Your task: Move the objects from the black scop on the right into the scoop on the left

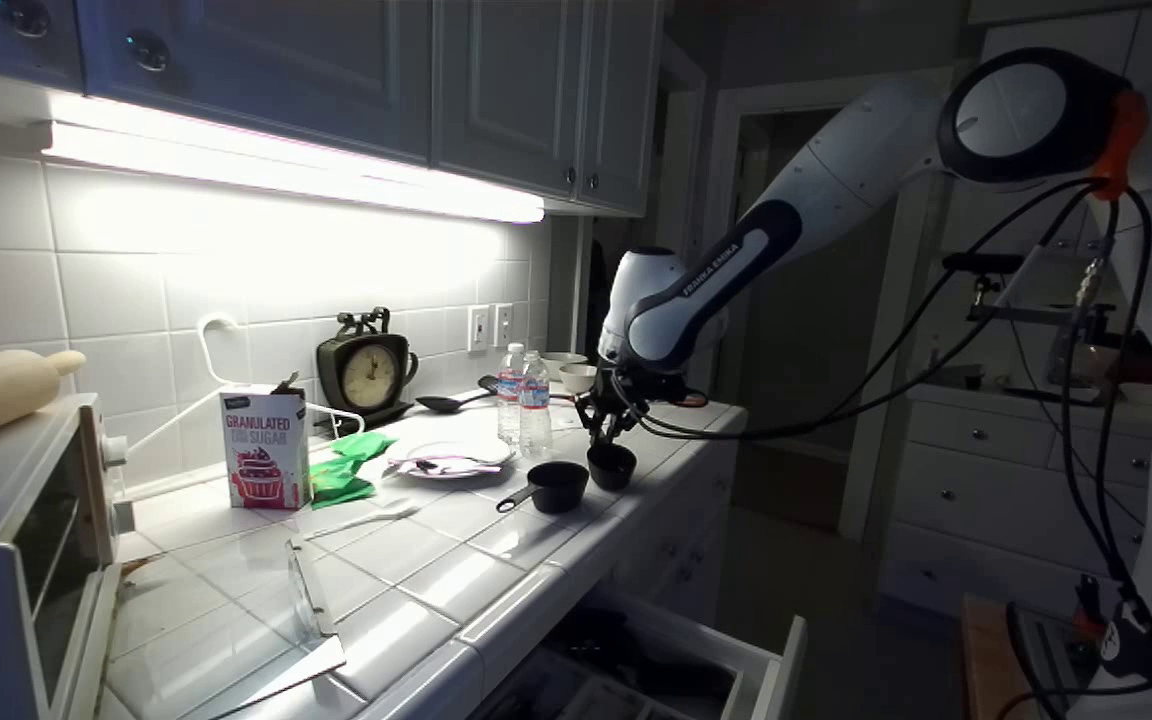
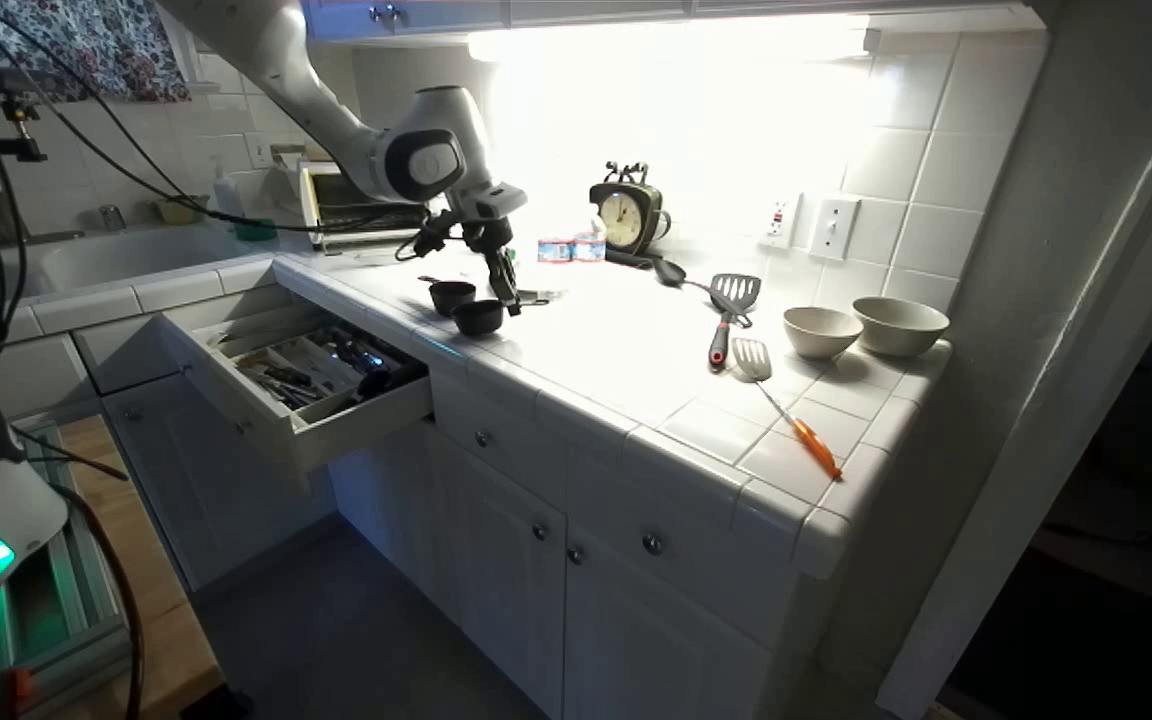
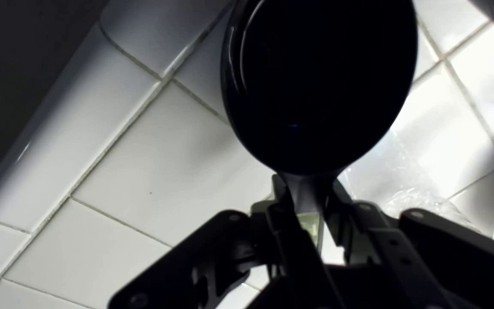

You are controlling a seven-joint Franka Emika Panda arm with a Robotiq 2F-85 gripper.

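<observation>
Gripper (image 3: pixel 309 194) clamped on the handle of the right scoop (image 3: pixel 315 94), near the left scoop (image 1: pixel 558 488); any objects inside too dark to see. Open the fingers to let go; back away slowly.

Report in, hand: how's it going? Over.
Hand shut on black scoop; contents too dark to see. Other scoop beside it, apart. Two water bottles nearby, possible bump risk.
</observation>
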